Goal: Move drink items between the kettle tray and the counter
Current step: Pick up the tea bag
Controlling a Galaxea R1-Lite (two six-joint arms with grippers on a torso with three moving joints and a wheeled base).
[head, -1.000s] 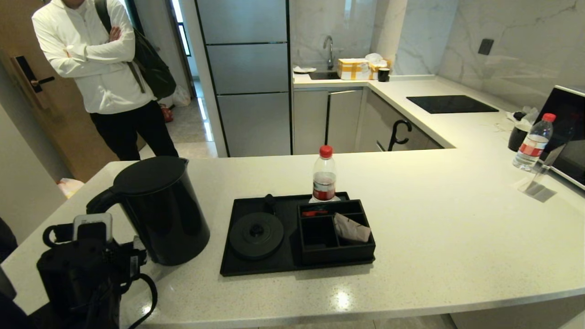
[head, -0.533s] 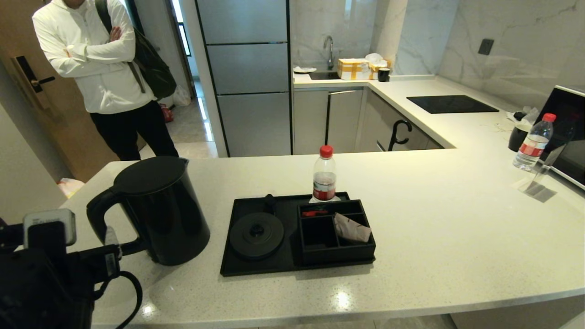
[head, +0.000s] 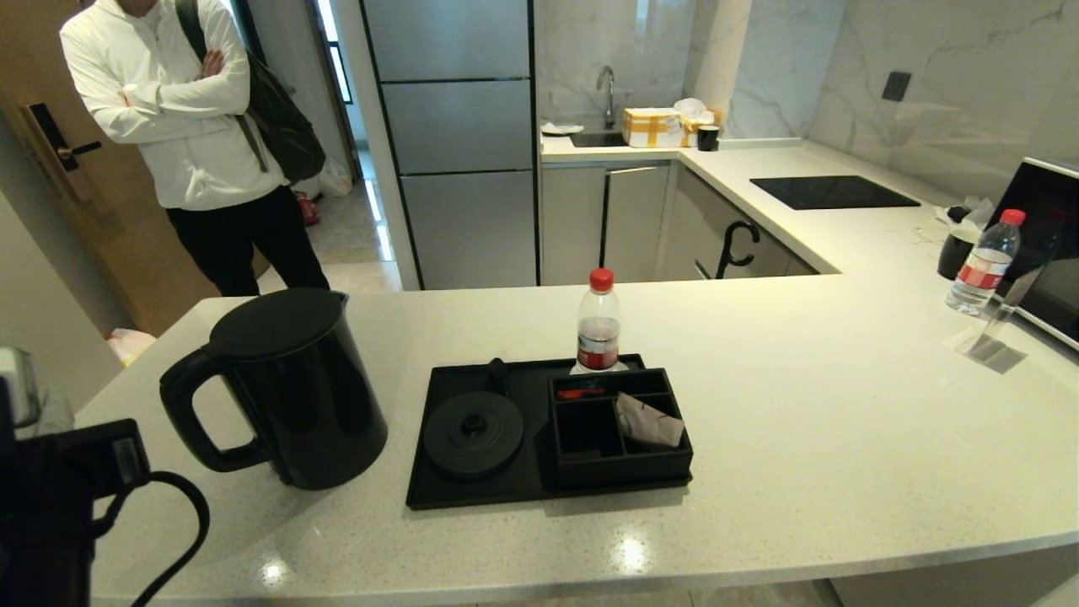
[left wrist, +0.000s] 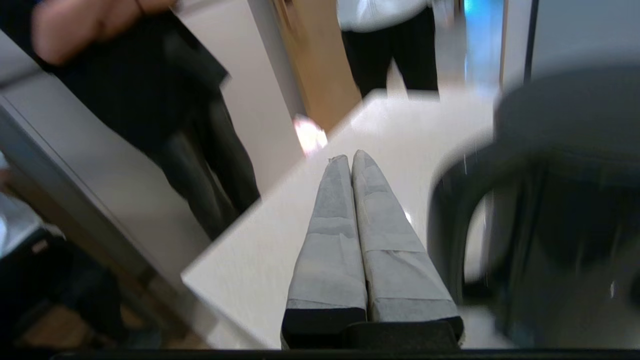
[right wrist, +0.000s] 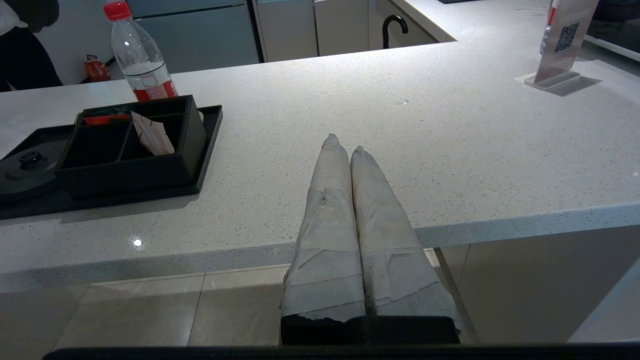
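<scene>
One tall matte-black electric kettle (head: pixel 291 392), cylindrical with a flat lid and a loop handle, stands on the glossy, pale speckled stone counter (head: pixel 826 421), just beside the left edge of the flat black rectangular tray (head: pixel 430 480) with its low rim. On that tray lie one round black kettle base (head: pixel 473 434), disc-shaped with a central knob, and one black compartmented organiser box (head: pixel 622 438). A single small beige sachet (head: pixel 647 421), crumpled and flat, leans in the box's right-hand compartment. Two clear plastic bottles with red caps are visible: one (head: pixel 598 324) at the tray's far edge, the other (head: pixel 982 263) well apart on the counter's right wing. The left gripper (left wrist: pixel 350 157), its two tapered fingers wrapped in grey tape and pressed together with nothing between them, hovers over the counter's left end near the kettle's handle. The right gripper (right wrist: pixel 345 145), taped alike and likewise closed on nothing, hangs at the counter's near edge, right of the tray.
</scene>
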